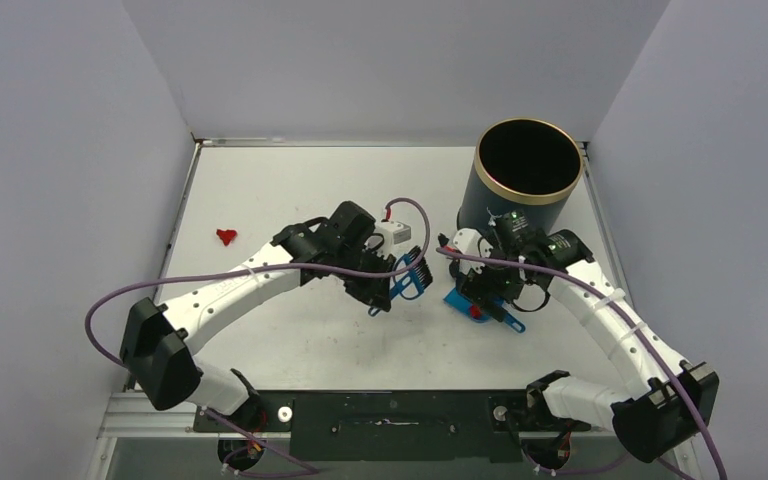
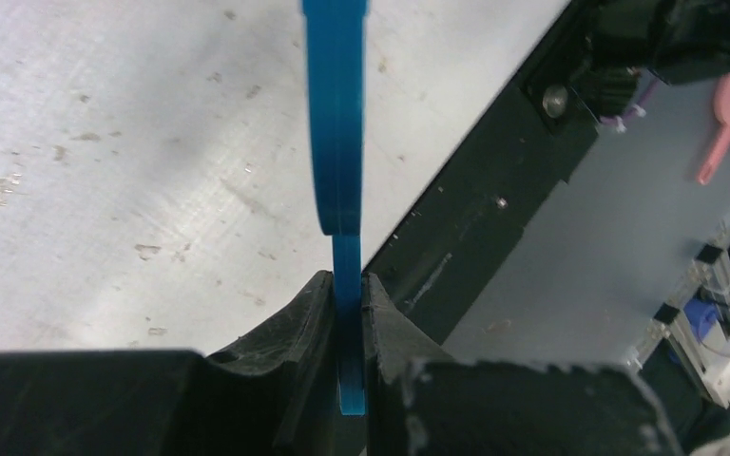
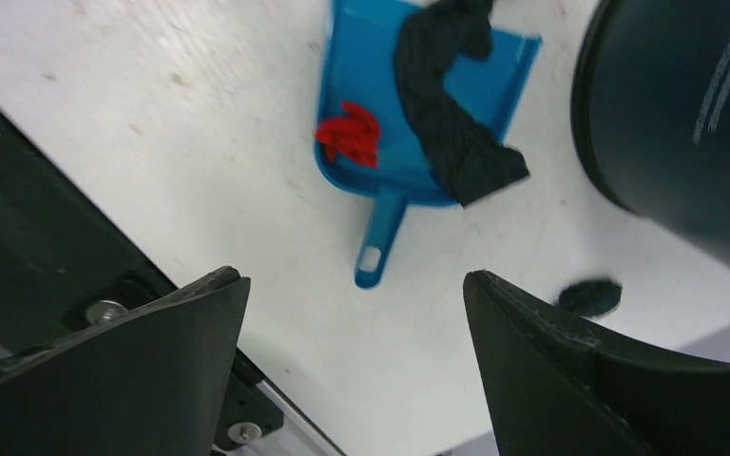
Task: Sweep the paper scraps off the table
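Pale grey walls close the scene on the left, the back and the right, and between them lies the table (image 1: 300, 340), a flat white surface with faint dark scuff marks and a thin metal rim along its edges. At the bottom of the top view a black base plate (image 1: 390, 410) runs along the near edge and carries both arms. In the upper right corner of the table a dark round bin (image 1: 525, 175) with a gold rim stands upright, close to the right rim. A broad stretch of bare white surface lies in the upper left and the upper middle of the top view, and there one of the paper scraps, a red scrap (image 1: 226, 237), lies alone, near the left rim and well apart from both arms. In the middle of the frame the left gripper (image 2: 347, 290) is closed tightly on the thin blue handle of the brush (image 2: 335, 114). The right gripper (image 3: 354, 280) hangs above the table with its jaws wide apart and nothing between them. Below it the blue dustpan (image 3: 361, 47) lies flat on the table just beside the bin, and in it rest a second red scrap (image 3: 350, 133) and a long black scrap (image 3: 442, 114), which hangs over the pan's edge. One small dark scrap (image 3: 589, 296) lies on the table near the bin's wall.
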Controlling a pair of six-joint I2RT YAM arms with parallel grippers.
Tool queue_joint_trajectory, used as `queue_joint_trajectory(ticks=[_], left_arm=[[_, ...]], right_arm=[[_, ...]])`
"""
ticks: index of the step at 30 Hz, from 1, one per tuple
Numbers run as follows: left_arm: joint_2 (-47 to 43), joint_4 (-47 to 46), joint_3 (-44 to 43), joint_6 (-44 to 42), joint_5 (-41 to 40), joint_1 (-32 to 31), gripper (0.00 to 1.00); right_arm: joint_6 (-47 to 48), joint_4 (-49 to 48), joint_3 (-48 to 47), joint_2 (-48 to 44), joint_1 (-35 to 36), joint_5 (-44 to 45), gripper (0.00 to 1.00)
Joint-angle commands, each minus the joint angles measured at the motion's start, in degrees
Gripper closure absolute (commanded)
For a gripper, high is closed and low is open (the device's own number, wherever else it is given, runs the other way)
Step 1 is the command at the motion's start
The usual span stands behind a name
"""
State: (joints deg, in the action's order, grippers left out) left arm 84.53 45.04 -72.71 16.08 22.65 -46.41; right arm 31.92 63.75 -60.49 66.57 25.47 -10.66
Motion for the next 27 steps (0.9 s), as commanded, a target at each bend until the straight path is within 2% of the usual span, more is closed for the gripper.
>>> queue_joint_trajectory(ticks=[1,7,11,15,19,27], left_arm=[[-7.3,-1.7,3.0,-4.0,9.9,-0.7,1.0],[-10.5,-6.6,7.7,-3.9,18.9,-1.2,1.0],[-10.5,-9.5,8.6,-2.8,21.8,-1.9,1.0],[-10.5,-13.0,9.1,-1.5,23.9,-2.0,1.0],[-10.5,-17.5,9.9,1.4,25.2,-2.0,1.0],[-8.0,-19.5,7.9,2.4,25.3,-2.0,1.0]], right_arm=[[3.7,3.0,-5.8,-0.8,-0.3,-17.2,0.13],[0.1,-1.1,-11.4,2.7,-0.4,-33.9,0.09],[2.1,1.4,-14.8,8.9,-0.6,-45.3,0.08],[4.1,3.5,-16.2,12.5,-0.8,-51.6,0.11],[6.2,5.3,-15.7,14.9,-0.8,-54.7,0.21],[13.8,10.7,-12.6,14.5,-1.2,-60.2,0.53]])
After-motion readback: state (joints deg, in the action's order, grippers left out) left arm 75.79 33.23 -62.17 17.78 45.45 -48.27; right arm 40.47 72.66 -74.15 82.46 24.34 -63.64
